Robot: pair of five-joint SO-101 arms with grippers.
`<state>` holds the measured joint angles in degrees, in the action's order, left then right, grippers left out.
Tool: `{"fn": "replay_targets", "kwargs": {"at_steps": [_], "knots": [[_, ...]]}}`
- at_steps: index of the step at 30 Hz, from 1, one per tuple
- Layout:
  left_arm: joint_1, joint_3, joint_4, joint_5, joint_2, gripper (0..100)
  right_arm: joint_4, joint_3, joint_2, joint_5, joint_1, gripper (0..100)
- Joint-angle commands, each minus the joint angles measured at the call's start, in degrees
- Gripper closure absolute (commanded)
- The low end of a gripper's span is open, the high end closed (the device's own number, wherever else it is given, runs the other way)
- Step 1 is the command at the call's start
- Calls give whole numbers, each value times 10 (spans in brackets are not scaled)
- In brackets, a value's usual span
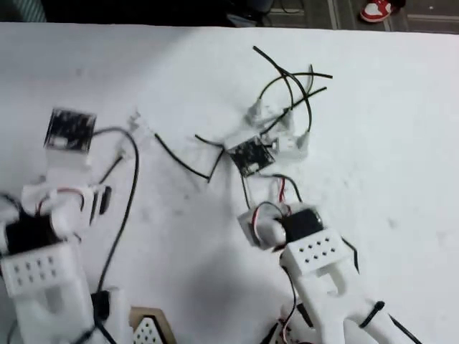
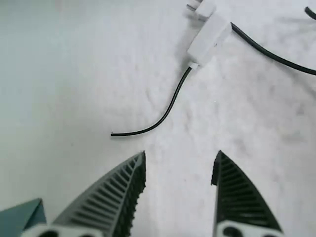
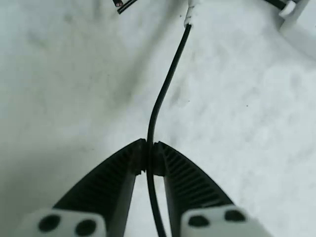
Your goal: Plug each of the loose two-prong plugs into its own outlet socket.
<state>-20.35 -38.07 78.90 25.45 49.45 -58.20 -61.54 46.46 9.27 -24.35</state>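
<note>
Table [image 1: 401, 107], high view: white surface with both arms standing on it. The left arm [image 1: 43, 244] is at the near left corner, its head over bare table. The right arm [image 1: 315, 265] is at the near edge right of centre, its head against a tangle of cables [image 1: 287, 79] mid-table. Three white connector bodies [image 1: 290, 143] lie close together in that tangle (plug or socket cannot be told at this range). A loose white plug [image 1: 138, 125] lies apart from the tangle, between the two arm heads. A thin black wire [image 1: 183, 163] runs from beside it towards the tangle.

Left wrist view: the left gripper [image 2: 180, 154] has its jaws spread wide, with nothing between them and bare table beneath. The loose white plug [image 2: 210, 37] lies flat beyond the fingertips, well apart from them. A short lead [image 2: 170, 106] curls from one end of it to a free tip on the table. A second wire [image 2: 271, 55] leaves the plug's far side (its other end is out of view).

Right wrist view: the right gripper [image 3: 150, 150] is clamped tight on a black cable [image 3: 168, 84]. The cable passes between the jaws and runs out over the table to a small white end piece [image 3: 192, 10], cut off by the picture's edge. A white part [image 3: 294, 15] lies near it, too little in view to identify.
</note>
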Motion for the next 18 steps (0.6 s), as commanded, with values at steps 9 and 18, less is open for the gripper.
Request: {"fn": "replay_targets", "kwargs": {"at_steps": [9, 18], "knots": [[65, 328, 8, 84, -435, 690, 25, -19, 23, -5, 6, 981], [66, 571, 6, 135, -725, 691, 25, -25, 23, -5, 6, 981]]}}
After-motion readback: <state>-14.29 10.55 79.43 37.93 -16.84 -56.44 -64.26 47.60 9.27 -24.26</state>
